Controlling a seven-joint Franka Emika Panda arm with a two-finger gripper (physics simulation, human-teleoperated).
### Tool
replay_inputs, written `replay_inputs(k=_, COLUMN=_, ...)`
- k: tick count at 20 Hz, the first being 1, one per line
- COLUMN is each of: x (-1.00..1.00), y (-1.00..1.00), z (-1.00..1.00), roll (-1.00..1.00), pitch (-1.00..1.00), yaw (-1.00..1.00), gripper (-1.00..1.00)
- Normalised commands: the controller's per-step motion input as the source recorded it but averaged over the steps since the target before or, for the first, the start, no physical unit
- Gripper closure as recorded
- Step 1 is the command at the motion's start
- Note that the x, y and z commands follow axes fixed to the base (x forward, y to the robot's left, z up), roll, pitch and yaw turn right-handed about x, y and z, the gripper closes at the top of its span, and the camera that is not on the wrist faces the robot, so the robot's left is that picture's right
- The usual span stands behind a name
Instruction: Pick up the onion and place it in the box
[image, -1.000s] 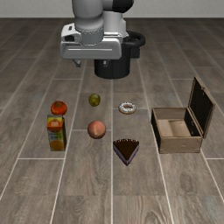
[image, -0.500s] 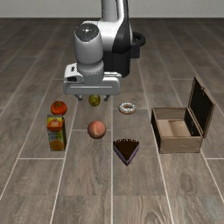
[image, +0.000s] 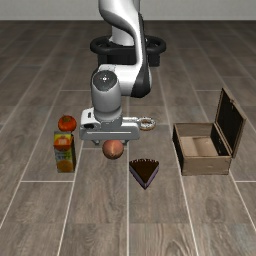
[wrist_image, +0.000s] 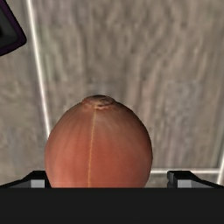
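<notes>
Reddish-brown onion (image: 113, 151) is lying on the wood-plank floor (image: 60, 215), between the orange juice carton (image: 65, 153) on the exterior view's left and the dark cake slice (image: 145, 173) nearby. The hand (image: 112, 141) is hanging directly over it; in the wrist view its fingers are standing apart on either side of the onion's round body, not clamping it. An open wooden box (image: 200, 166) is sitting well apart toward the exterior view's right, with its lid raised.
</notes>
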Motion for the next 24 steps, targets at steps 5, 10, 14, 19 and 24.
replay_inputs(k=5, x=0.0, y=0.0, z=-0.8, roll=0.0, pitch=0.0, yaw=0.0, gripper=1.0)
replay_inputs(k=10, x=0.0, y=0.0, z=0.0, roll=0.0, pitch=0.0, yaw=0.0, gripper=1.0)
replay_inputs(k=14, x=0.0, y=0.0, z=0.0, roll=0.0, pitch=0.0, yaw=0.0, gripper=1.0)
replay_inputs(k=19, x=0.0, y=0.0, z=0.4, roll=0.0, pitch=0.0, yaw=0.0, gripper=1.0)
replay_inputs(k=24, x=0.0, y=0.0, z=1.0, roll=0.0, pitch=0.0, yaw=0.0, gripper=1.0)
